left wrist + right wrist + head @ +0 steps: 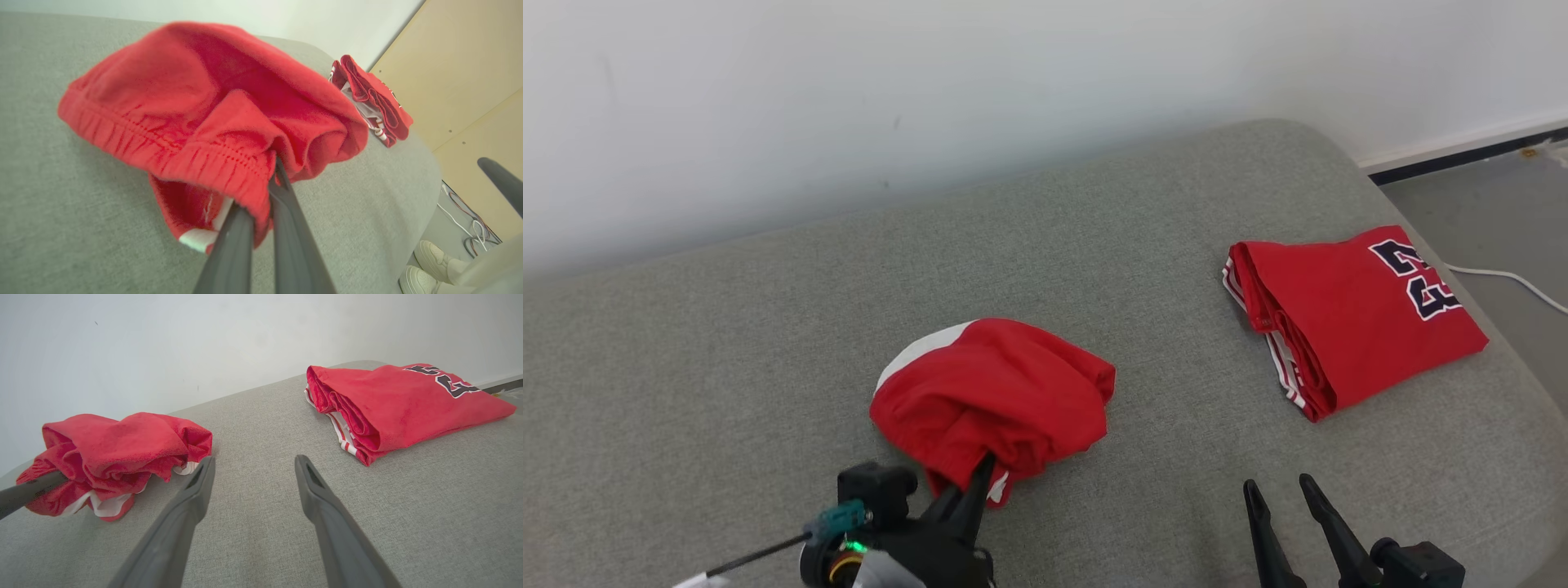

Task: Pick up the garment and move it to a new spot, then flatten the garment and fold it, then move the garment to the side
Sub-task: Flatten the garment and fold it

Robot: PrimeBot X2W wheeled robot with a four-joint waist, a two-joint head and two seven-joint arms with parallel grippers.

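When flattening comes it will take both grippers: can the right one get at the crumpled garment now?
Probably yes. The open right gripper is above bare cushion, nothing between it and the garment; the folded jersey lies off to its other side.

Over the cushion point(768, 343), the bunched garment point(992, 392) hangs from the left hand point(980, 478), its near edge clamped in that hand. The folded jersey point(1347, 318) lies ahead and to the right of the right hand point(1278, 483), well apart from it. Beyond both stands the wall point(849, 98).
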